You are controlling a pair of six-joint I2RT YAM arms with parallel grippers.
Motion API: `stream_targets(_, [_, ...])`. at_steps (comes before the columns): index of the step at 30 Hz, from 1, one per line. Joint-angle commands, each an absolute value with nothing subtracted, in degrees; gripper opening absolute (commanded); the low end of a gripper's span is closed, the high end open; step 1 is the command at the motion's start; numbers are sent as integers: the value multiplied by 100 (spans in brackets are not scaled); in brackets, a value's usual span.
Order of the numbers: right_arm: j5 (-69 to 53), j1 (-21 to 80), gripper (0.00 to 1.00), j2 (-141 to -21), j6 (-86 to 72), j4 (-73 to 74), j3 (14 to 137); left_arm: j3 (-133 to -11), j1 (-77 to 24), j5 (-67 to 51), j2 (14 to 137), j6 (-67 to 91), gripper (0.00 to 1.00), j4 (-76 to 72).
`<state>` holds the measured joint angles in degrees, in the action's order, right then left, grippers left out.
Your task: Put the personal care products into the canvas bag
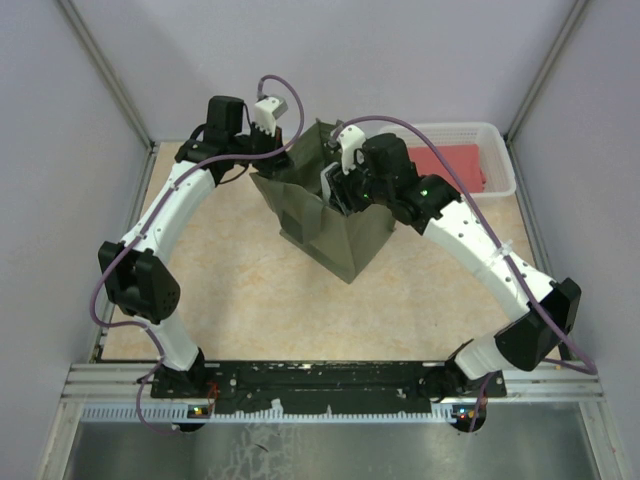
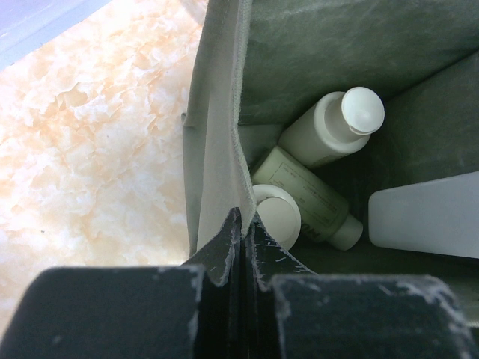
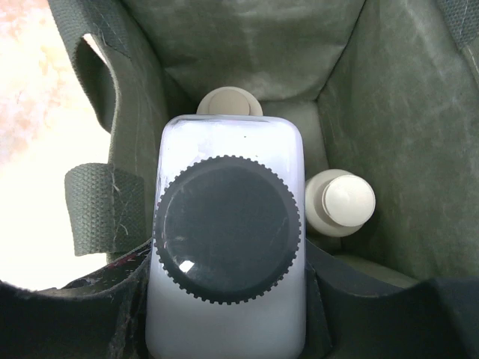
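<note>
The white bottle is hanging cap toward the wrist, its long axis slanting down inside the canvas bag. Three other bottles are on the floor beneath. The right gripper is clasping the white bottle's sides, and the left gripper is pinching the bag's wall.

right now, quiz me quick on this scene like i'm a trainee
1. True or false: the left claw is shut on the bag wall.
2. What does the right claw hold? A) a brush B) a white bottle with a dark cap C) nothing
3. Fill in: the red cloth lies in the white ____.
Key: 1 true; 2 B; 3 basket.
</note>
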<state>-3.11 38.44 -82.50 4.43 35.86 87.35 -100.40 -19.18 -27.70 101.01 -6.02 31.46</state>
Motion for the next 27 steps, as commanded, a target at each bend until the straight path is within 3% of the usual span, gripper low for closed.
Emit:
stream_targets(1, [-272,3687,0,-8052,544,3318,9247,-10205,-1881,-2845,10125,-634,0,3265])
stream_targets(13, [-1117,3461,0,-8605,647,2588,8597,-10254,-1873,-2860,10159,-646,0,3280])
stream_targets(27, [-1874,3461,0,-9421,1181,2731,8510,-10498,-1872,-2906,10200,-672,0,3417])
